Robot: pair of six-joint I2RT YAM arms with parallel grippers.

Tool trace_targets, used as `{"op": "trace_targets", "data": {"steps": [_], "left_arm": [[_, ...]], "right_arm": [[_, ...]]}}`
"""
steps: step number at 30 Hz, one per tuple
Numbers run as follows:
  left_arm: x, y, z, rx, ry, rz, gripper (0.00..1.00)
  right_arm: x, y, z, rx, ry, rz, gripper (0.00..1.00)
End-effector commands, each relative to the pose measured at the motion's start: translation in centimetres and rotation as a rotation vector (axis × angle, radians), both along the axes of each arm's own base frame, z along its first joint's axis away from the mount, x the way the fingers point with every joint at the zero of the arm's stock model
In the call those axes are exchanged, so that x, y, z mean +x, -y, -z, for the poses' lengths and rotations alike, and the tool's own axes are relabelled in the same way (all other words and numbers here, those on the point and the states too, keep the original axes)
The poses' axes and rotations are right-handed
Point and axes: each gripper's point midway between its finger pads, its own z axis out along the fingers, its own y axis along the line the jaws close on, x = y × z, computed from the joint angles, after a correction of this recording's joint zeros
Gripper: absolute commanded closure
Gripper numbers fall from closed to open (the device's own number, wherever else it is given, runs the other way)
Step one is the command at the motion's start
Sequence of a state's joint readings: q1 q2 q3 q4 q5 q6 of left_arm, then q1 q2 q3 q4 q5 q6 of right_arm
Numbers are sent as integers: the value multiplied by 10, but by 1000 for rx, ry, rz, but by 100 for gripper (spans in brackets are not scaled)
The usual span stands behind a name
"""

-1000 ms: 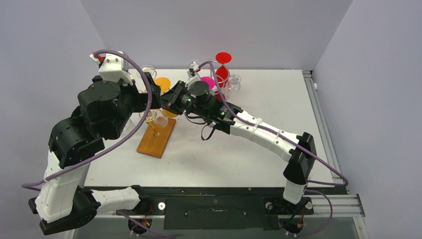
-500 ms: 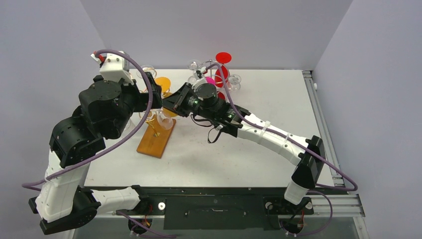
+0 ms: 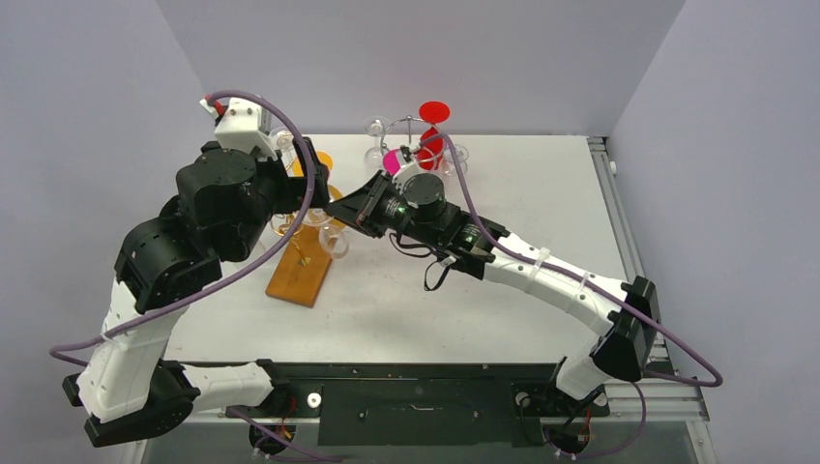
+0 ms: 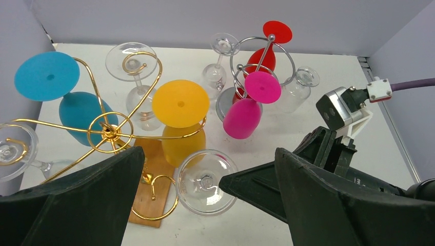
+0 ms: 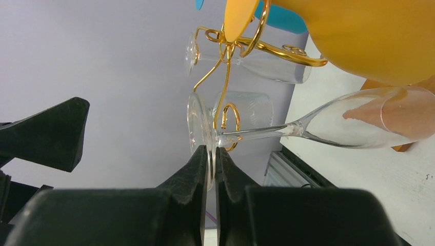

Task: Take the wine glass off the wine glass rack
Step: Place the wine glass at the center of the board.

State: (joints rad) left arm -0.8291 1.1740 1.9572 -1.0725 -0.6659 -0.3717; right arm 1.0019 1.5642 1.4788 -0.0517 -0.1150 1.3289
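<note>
wine glass (image 5: pixel 267 132): clear, bowl-down, stem just beside the lowest gold hook of wine glass rack (image 4: pixel 109 132), above surface | right end effector (image 5: pixel 211 154): clamped on foot rim | left end effector (image 4: pixel 209 156): fingers wide apart, nothing held, over rack | progress: gripped; whether it is clear of the hook is uncertain; drawing away and setting down left

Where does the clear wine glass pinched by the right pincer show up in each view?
Top external: the clear wine glass is left of centre, at the tip of the right pincer.
Left wrist: bottom centre, its foot facing the camera.
Right wrist: centre, lying sideways, its foot rim pinched.
Shared landmark: the yellow wine glass, close by in all three views.
</note>
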Motion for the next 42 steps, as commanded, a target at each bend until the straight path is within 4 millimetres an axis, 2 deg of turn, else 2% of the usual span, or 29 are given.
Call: {"op": "trace_targets", "data": {"steps": [1, 7, 9, 11, 12, 13, 14, 16, 19, 23, 28, 31, 35, 38, 39, 42], "left_arm": [[4, 12, -10, -68, 24, 24, 4], [9, 34, -8, -88, 0, 92, 4], [10, 50, -11, -114, -5, 148, 4], [11, 63, -14, -137, -4, 193, 4], [12, 73, -16, -156, -2, 230, 4], [13, 78, -17, -164, -2, 245, 4], [14, 88, -20, -181, -2, 281, 4], [17, 106, -23, -204, -3, 335, 4], [26, 131, -24, -225, -5, 401, 4], [34, 158, -40, -292, 15, 507, 4], [45, 180, -60, -410, 36, 647, 2], [54, 193, -69, -483, 42, 714, 0], [61, 206, -74, -570, 32, 814, 7], [70, 207, -76, -618, 32, 837, 10], [72, 210, -78, -641, 32, 855, 11], [85, 210, -83, -696, 35, 883, 18]], "right_arm": [[-9, 22, -47, 122, 73, 20, 100], [-14, 49, -37, 100, 72, 41, 100], [-15, 76, -36, 105, 75, 72, 100], [-7, 100, -42, 116, 92, 119, 100], [-6, 107, -38, 100, 81, 128, 100], [-1, 124, -44, 112, 93, 158, 100], [0, 131, -43, 107, 91, 163, 100], [3, 152, -54, 121, 109, 190, 100], [13, 188, -73, 152, 141, 234, 100], [22, 229, -100, 222, 181, 276, 100], [30, 276, -154, 424, 252, 295, 100], [19, 289, -189, 540, 330, 237, 100], [4, 302, -230, 671, 390, 182, 100], [0, 307, -248, 756, 383, 143, 100], [-7, 309, -257, 781, 412, 121, 100], [-6, 313, -271, 850, 402, 93, 100]]}}
